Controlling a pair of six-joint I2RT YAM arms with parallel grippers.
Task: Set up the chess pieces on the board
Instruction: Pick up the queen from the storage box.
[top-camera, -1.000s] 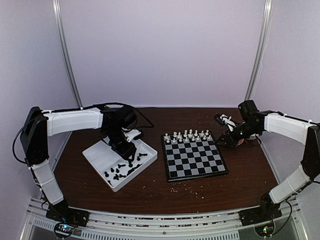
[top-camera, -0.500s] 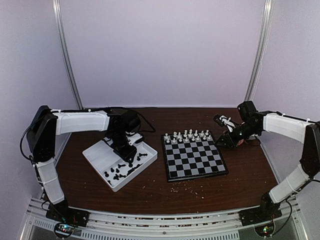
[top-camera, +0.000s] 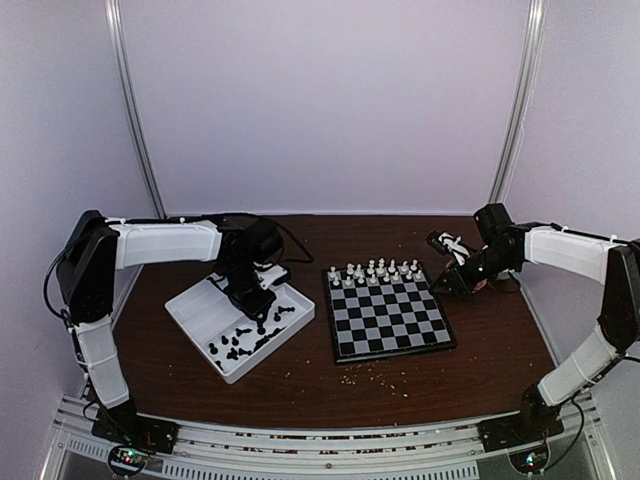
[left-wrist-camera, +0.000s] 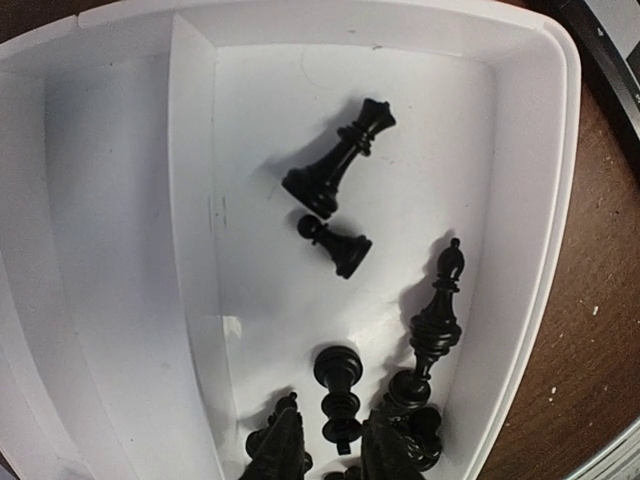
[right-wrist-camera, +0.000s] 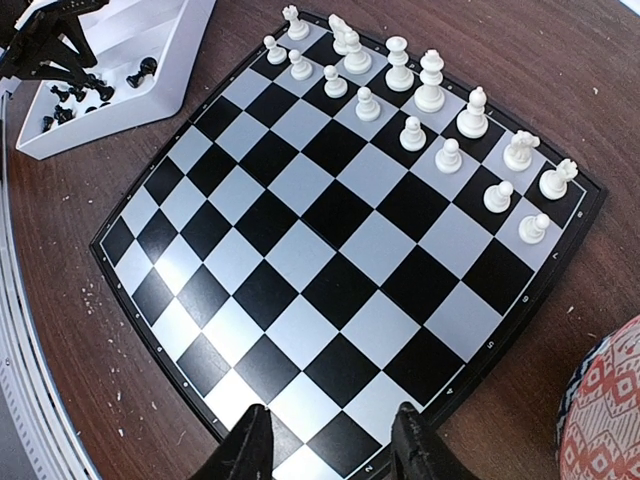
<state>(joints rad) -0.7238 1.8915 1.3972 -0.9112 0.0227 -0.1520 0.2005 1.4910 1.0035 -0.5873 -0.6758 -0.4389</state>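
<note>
Top external view: you have the white two-compartment tray (top-camera: 205, 318) on the left half of the brown table (top-camera: 300, 385). The black chess pieces (top-camera: 243, 341) lie scattered in its compartment nearer the chessboard (top-camera: 390, 318), which sits just right of the tray at the table's middle. The board's two far rows hold white chess pieces (top-camera: 375, 271). Your left gripper (top-camera: 258, 308) is down inside the tray over the black pieces, and your right gripper (top-camera: 448, 284) hangs low just off the board's far right corner. Left wrist view: a black queen (left-wrist-camera: 338, 165), a pawn (left-wrist-camera: 336, 247) and a bishop (left-wrist-camera: 438, 318) lie toppled on the tray floor right of the divider (left-wrist-camera: 195, 200). The dark fingertips (left-wrist-camera: 278, 450) at the bottom edge flank another fallen piece (left-wrist-camera: 339, 385); you cannot tell whether they press on it, because dark fingers merge with dark pieces. Right wrist view: the right fingers (right-wrist-camera: 250, 448) are spread with nothing between them, over the board corner nearest the camera. A red-and-white patterned object (right-wrist-camera: 600, 420) shows at the lower right.
</note>
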